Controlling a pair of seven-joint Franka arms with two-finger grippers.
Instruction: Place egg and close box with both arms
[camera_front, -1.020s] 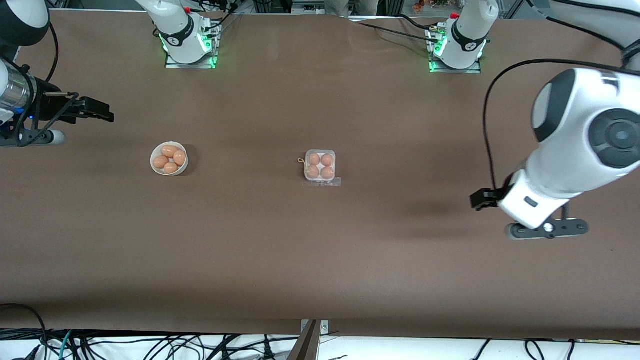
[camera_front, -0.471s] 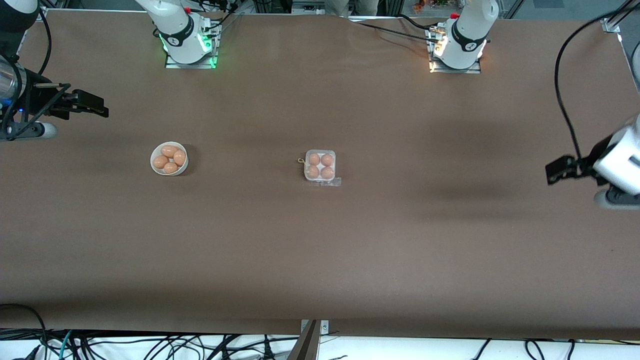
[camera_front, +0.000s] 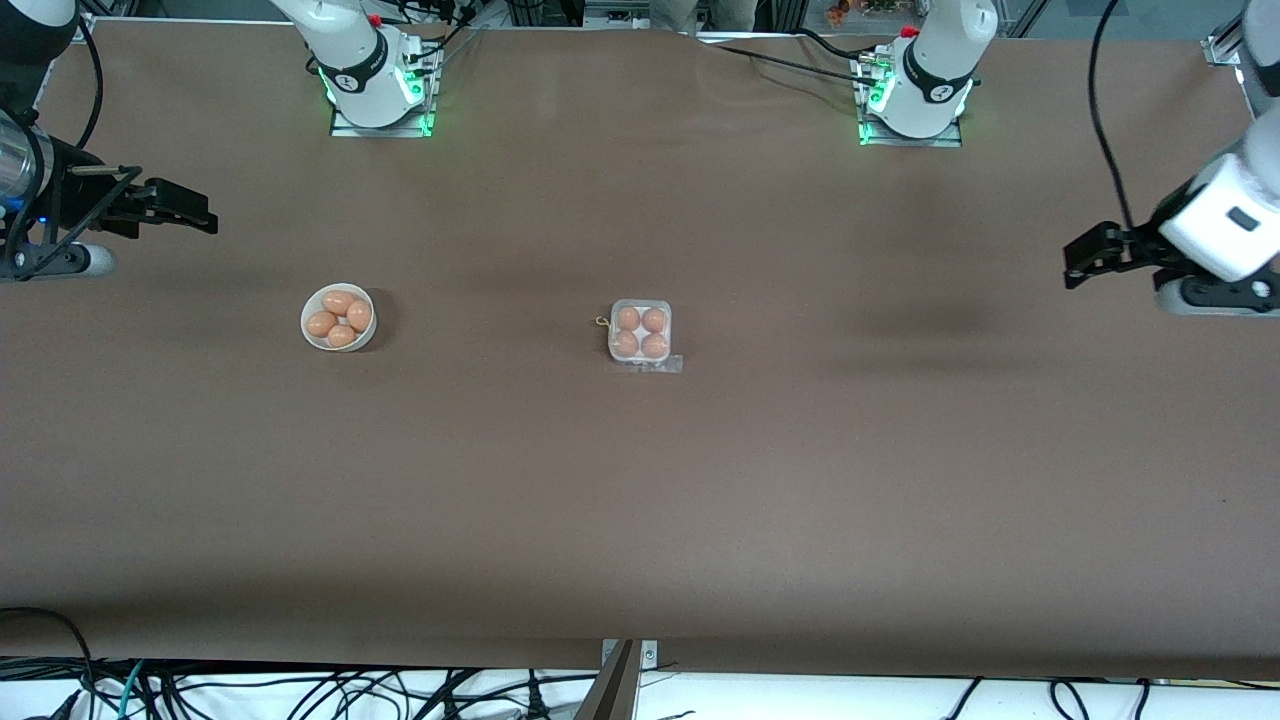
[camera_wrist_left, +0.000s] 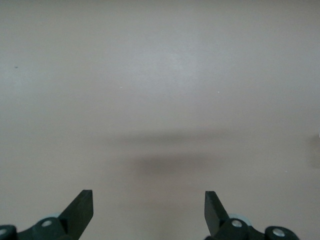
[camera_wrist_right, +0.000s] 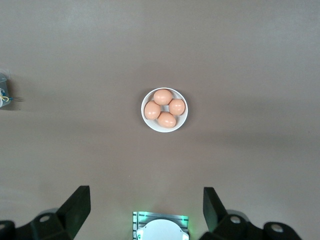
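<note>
Brown table (camera_front: 640, 520) — shut box (camera_front: 640, 332) of four eggs (camera_front: 640, 332) — both pincers raised, apart.

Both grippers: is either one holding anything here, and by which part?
Nothing is held. The left gripper is open over bare table; the right gripper is open high above the bowl of eggs.

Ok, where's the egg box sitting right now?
In the front view the box sits mid-table, all four cells holding eggs, with the white bowl of eggs beside it toward the right arm's end.
</note>
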